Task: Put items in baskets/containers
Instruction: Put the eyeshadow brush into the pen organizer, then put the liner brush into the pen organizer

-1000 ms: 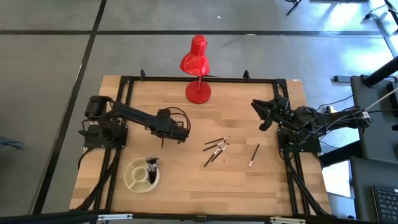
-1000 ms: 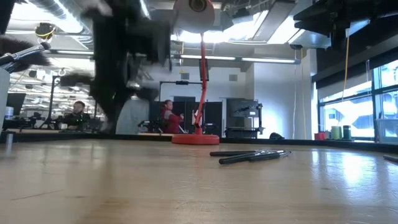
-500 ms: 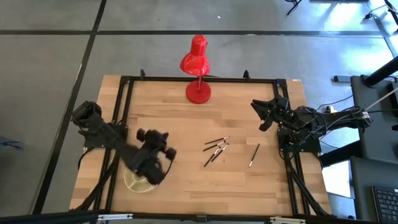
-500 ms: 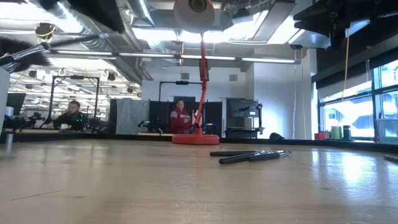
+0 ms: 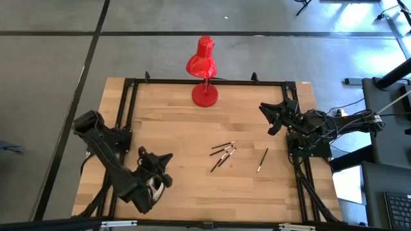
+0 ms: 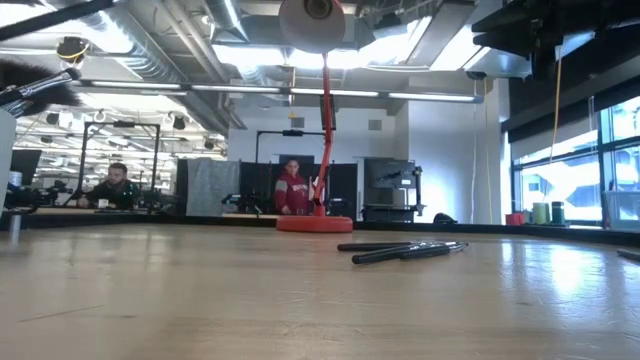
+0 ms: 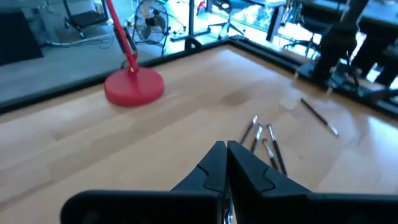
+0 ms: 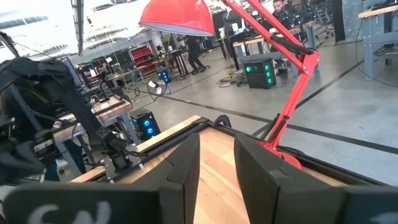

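Several thin dark makeup brushes [image 5: 222,154] lie loose at the table's middle, and a single one [image 5: 262,160] lies to their right; they also show in the low view [image 6: 400,250] and in the left wrist view [image 7: 264,140]. The cream dish [image 5: 156,187] near the front left is mostly hidden under my left arm. My left gripper [image 5: 166,160] hangs above the dish, shut, pointing toward the loose brushes; in the left wrist view [image 7: 225,163] a thin, shiny part of a brush shows between its fingers. My right gripper [image 5: 272,119] waits open at the right edge.
A red desk lamp [image 5: 205,95] stands by its round base at the far edge, middle. A black frame [image 5: 128,96] runs round the tabletop. Bare wood lies between the dish and the loose brushes. People sit in the room beyond the table [image 6: 292,190].
My left gripper has swung from left of the table's middle toward the near edge and now hangs over the dish, which its arm covers. It has risen out of the low view and turned about toward the loose brushes. The loose brushes have not moved.
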